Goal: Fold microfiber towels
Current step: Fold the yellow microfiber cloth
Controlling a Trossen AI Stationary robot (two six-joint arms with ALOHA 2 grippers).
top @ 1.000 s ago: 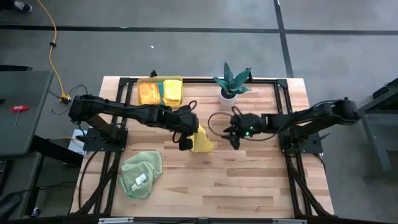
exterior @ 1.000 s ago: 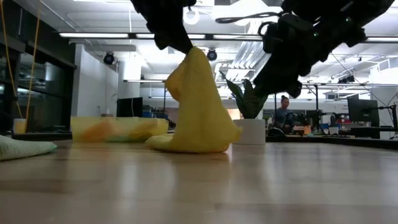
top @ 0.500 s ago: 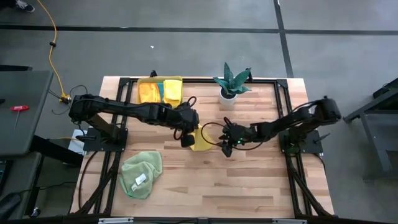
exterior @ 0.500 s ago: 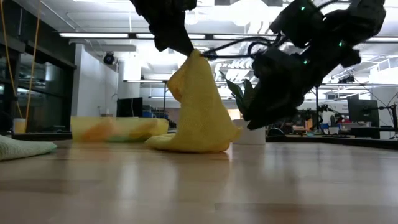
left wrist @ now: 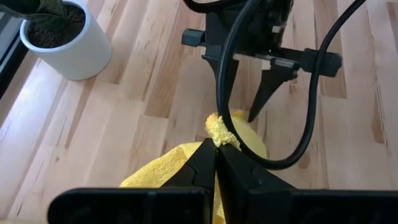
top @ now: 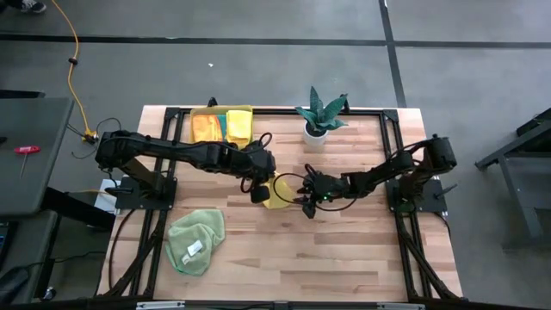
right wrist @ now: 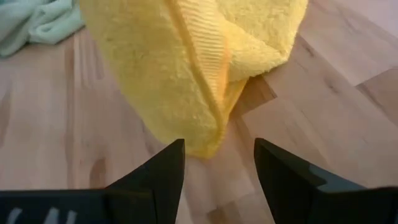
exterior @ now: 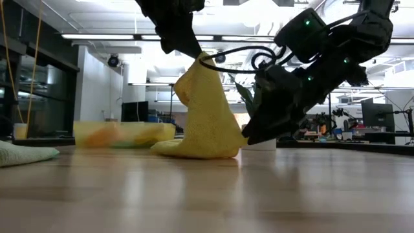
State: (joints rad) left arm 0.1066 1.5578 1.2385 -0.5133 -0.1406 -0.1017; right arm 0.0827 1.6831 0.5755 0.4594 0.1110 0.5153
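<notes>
Hanging yellow towel [exterior: 204, 110] from left hand [top: 256, 186], right hand [top: 305, 199] beside

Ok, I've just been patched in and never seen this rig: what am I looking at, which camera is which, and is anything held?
Two dark robot arms work at a wooden table. One camera looks straight down, one sits at table height, and one rides on each wrist. The left pincer is shut on a yellow towel, lifting one corner while the rest rests on the wood. The right pincer is open, low beside that towel's hanging edge, holding nothing. A green towel lies crumpled near the front left. At the back stand a yellow bin with more towels and a potted plant.
</notes>
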